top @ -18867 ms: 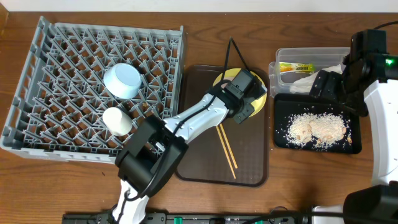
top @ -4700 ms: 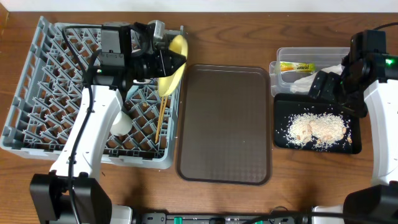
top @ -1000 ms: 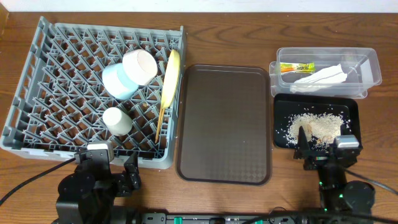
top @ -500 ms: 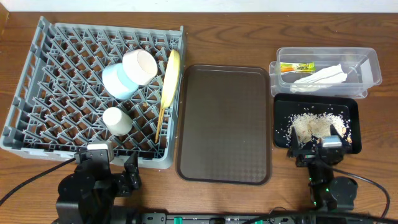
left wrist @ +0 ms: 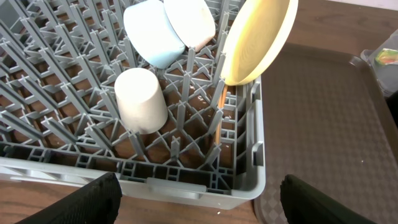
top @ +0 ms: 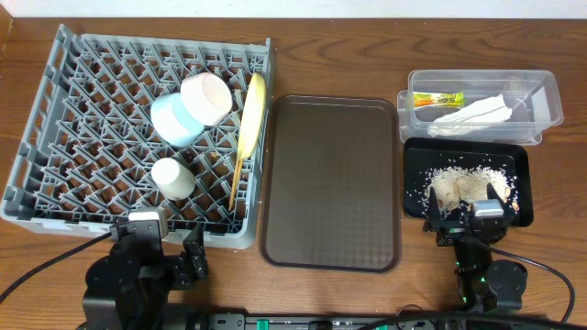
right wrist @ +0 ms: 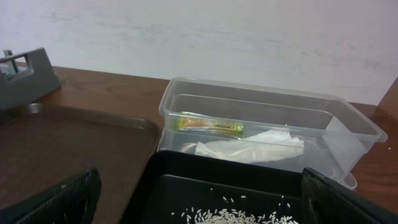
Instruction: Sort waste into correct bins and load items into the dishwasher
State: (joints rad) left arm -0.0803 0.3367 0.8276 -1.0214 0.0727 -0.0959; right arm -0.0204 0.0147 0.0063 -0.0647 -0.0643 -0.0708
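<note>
The grey dishwasher rack (top: 55,110) holds a light blue bowl (top: 174,121), a white bowl (top: 206,97), a small white cup (top: 172,178), an upright yellow plate (top: 250,115) and chopsticks (top: 238,170). My left gripper (top: 154,240) is open at the rack's near edge (left wrist: 205,186), holding nothing (left wrist: 202,208). The clear tub (top: 541,101) contains the yellow-green sachet (top: 437,99) and the white napkin (top: 477,113). Rice scraps (top: 463,186) lie in the black tray (top: 518,160). My right gripper (top: 465,213) is open and empty at that tray's near edge (right wrist: 202,208).
A large dark brown serving tray (top: 330,183) lies bare between the rack and the two bins. Both arms are at the table's front edge. A pale wall stands behind the tub (right wrist: 261,102).
The right gripper has shifted slightly left at the front of the black tray, then stopped. The left arm has put the yellow plate in the rack and moved back.
</note>
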